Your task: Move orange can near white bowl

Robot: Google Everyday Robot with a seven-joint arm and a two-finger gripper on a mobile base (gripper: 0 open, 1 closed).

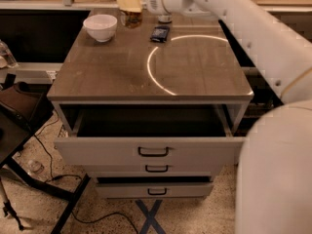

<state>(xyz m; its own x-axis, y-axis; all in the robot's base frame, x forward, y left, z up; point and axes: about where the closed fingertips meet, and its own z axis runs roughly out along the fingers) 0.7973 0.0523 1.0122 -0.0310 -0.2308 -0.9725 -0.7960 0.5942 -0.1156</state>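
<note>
The orange can stands or hangs just over the far edge of the brown cabinet top, a short way right of the white bowl. My gripper comes in from the right on the white arm and is shut on the can's top, with its pale pads around it. I cannot tell whether the can's base touches the surface. The bowl is upright and looks empty.
A dark blue packet lies right of the can. The base of another can shows behind the arm. The top drawer is pulled open, with a shut drawer and a slightly open one below. A black stand and cables are at the left.
</note>
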